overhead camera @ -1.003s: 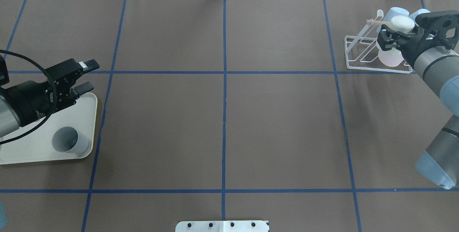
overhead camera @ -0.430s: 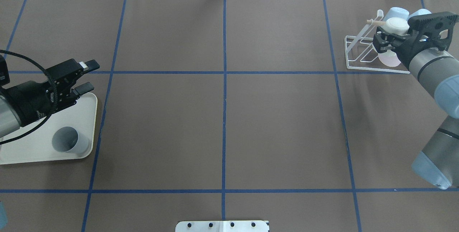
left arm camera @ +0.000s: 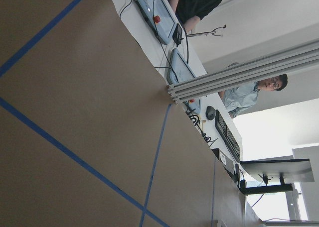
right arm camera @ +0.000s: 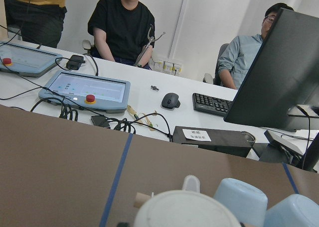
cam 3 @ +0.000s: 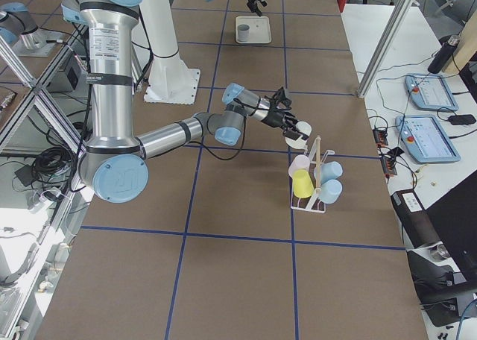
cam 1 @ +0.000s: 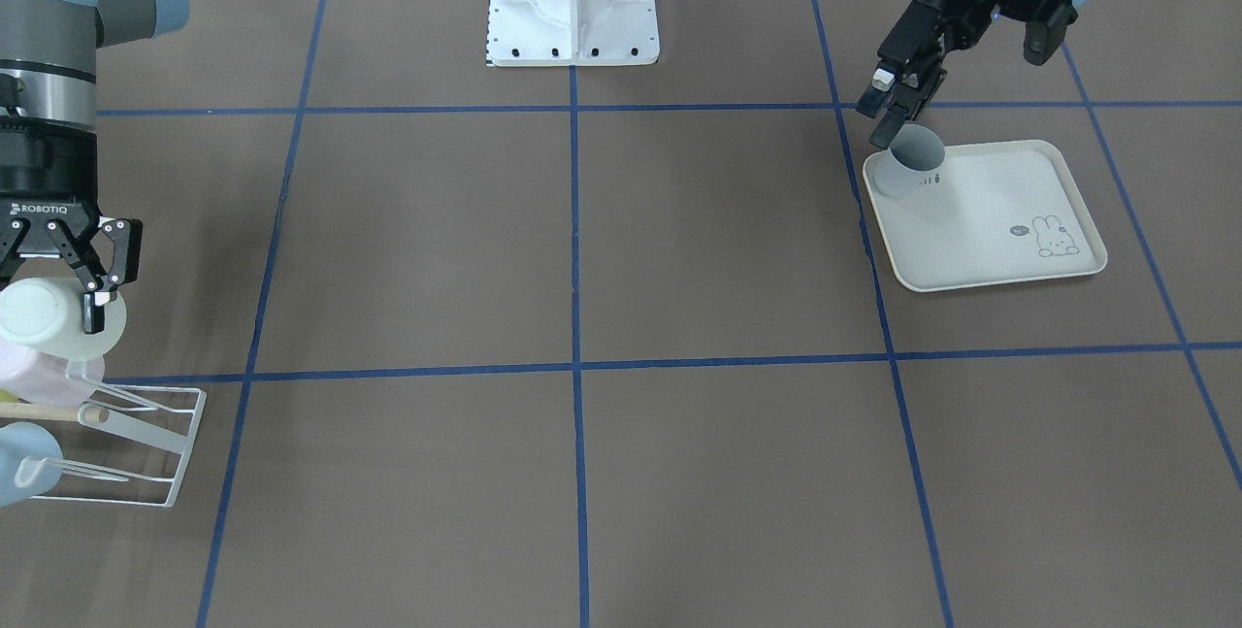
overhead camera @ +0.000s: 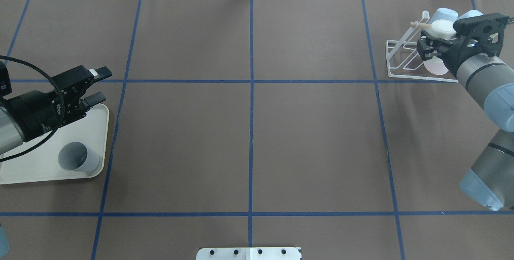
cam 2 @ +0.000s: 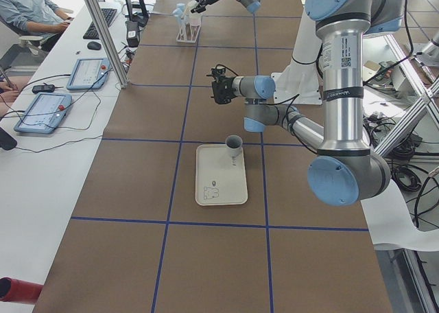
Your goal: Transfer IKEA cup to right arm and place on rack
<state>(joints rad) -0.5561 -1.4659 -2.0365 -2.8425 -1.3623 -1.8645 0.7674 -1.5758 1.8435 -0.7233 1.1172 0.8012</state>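
My right gripper (overhead camera: 427, 47) is shut on a white IKEA cup (overhead camera: 443, 29), held on its side just over the white wire rack (overhead camera: 395, 61) at the far right. The front view shows the same cup (cam 1: 39, 313) above the rack (cam 1: 165, 453) and its wooden dowel (cam 1: 39, 412). Pink and light blue cups hang on the rack; the right-side view adds a yellow one (cam 3: 302, 182). My left gripper (overhead camera: 98, 86) is open and empty above the far corner of the cream tray (overhead camera: 36, 171). A grey cup (overhead camera: 74, 156) stands upright on that tray.
The tray (cam 1: 980, 249) with a rabbit drawing lies at the near left. The robot's white base plate (cam 1: 572, 16) stands at the middle near edge. Beyond the table's far edge are control tablets (right arm camera: 82, 90), cables and seated people.
My right gripper has carried the white cup a little leftward in the overhead view, further over the rack. The left gripper has not moved and stays open.
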